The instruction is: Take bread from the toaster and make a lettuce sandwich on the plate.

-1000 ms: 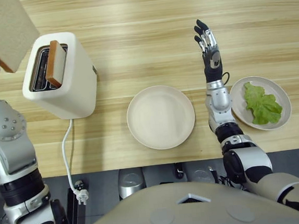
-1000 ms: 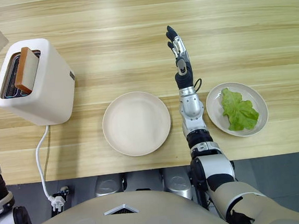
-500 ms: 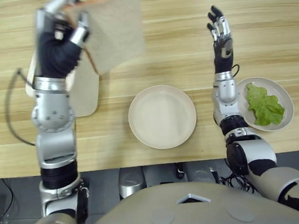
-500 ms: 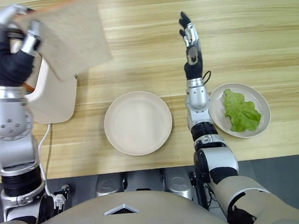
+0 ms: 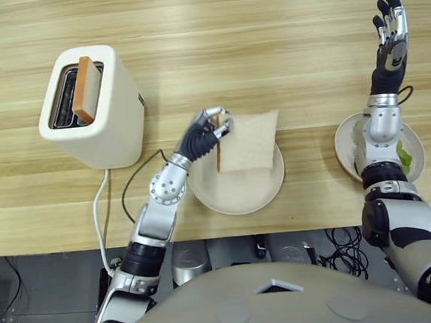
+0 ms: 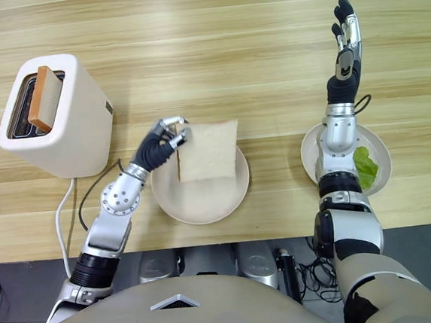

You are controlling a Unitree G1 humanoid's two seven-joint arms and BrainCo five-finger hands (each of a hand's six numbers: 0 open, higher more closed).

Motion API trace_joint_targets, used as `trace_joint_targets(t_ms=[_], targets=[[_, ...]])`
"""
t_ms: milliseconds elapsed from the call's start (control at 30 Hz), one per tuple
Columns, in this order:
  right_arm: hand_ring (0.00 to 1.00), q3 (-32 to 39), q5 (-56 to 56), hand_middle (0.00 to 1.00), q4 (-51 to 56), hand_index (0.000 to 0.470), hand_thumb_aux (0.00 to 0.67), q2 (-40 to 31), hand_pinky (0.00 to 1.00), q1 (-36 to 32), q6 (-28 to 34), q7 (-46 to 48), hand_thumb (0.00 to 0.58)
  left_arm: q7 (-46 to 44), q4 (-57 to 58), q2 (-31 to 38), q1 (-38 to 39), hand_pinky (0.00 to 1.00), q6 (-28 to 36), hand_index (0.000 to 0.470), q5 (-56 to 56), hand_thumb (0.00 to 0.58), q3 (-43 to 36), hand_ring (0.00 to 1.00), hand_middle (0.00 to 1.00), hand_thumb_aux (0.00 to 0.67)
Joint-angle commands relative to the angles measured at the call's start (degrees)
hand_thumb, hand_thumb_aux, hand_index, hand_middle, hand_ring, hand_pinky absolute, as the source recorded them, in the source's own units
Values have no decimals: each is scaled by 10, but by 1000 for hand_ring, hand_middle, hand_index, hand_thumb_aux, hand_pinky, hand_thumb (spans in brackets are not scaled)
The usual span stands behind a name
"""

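Pale wooden plank table (image 5: 266, 44), long straight grain running side to side.

Cream smooth-sided toaster with rounded corners (image 5: 113, 117), far left, slots up. One brown-crusted bread slice (image 5: 83, 88) stands upright in a slot, its lower part hidden inside.

Round matte cream plate (image 5: 237, 197), centre, near the table's front edge.

Second, smaller round cream plate (image 5: 344, 141) at right, largely covered by the right forearm.

Square pale bread slice with a fine porous face (image 5: 250, 142) is held over the far half of the centre plate, overhanging its far rim. Not yet resting on the plate, but held clear above it.

Left hand (image 5: 202, 135): fingers pinched on the slice's left edge, just beside the plate's rim.

Right hand (image 5: 387, 37): raised over bare table beyond the smaller plate, fingers straight, holding nothing.

Crinkled green lettuce leaf (image 6: 365, 167) on the smaller plate, mostly hidden behind the forearm.

Thin white cord (image 5: 97, 217) runs off the front edge.
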Motion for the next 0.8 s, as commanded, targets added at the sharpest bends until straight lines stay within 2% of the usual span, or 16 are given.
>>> trace_joint_targets(t_ms=[33, 467, 500, 567, 600, 633, 800], targets=[[0, 3, -16, 0, 2, 0, 0, -12, 0, 16, 8, -6, 0, -2, 10, 10, 19, 1000, 8, 460, 21, 580, -14, 1000, 1000, 670], [0, 8, -35, 0, -4, 0, 0, -14, 0, 33, 8, -19, 0, 5, 19, 33, 22, 1000, 30, 460, 61, 580, -13, 1000, 1000, 670], [0, 9, -35, 0, -5, 0, 0, -14, 0, 34, 9, -19, 0, 15, 20, 36, 19, 1000, 30, 0, 74, 0, -12, 1000, 1000, 0], [0, 8, -35, 0, -4, 0, 0, -15, 0, 34, 9, -19, 0, 37, 24, 39, 12, 1000, 27, 0, 96, 0, -9, 1000, 1000, 0], [0, 8, -35, 0, -4, 0, 0, -15, 0, 34, 9, -18, 0, 44, 25, 39, 11, 886, 25, 0, 102, 0, -8, 886, 886, 0], [0, 9, -35, 0, -4, 0, 0, -15, 0, 34, 9, -18, 0, 57, 23, 40, 8, 0, 26, 0, 115, 0, -5, 0, 0, 0], [0, 7, -34, 0, -5, 0, 0, -19, 0, 37, 7, -17, 0, 105, -7, 52, -3, 0, 33, 0, 171, 0, 15, 0, 0, 0]])
